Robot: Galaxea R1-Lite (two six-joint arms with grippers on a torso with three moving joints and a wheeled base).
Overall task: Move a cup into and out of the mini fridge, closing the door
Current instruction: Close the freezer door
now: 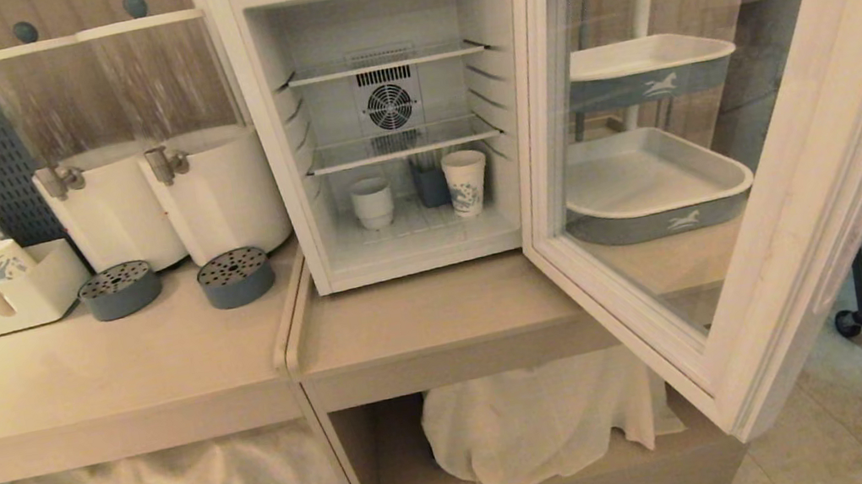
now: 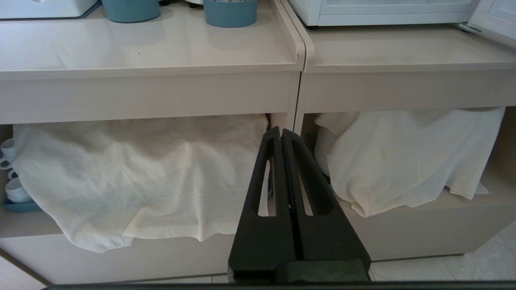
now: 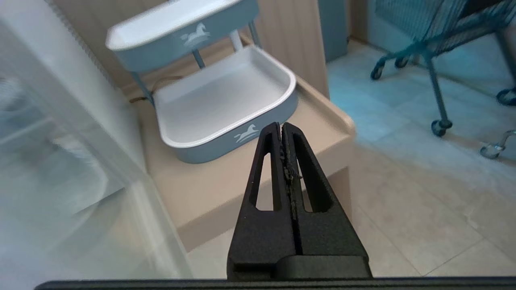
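The mini fridge (image 1: 378,113) stands with its door (image 1: 716,148) swung wide and the white cup (image 1: 373,203) on its floor – still to be taken out, door unclosed – while the left gripper (image 2: 281,133) and right gripper (image 3: 281,127) are both pressed together, empty.
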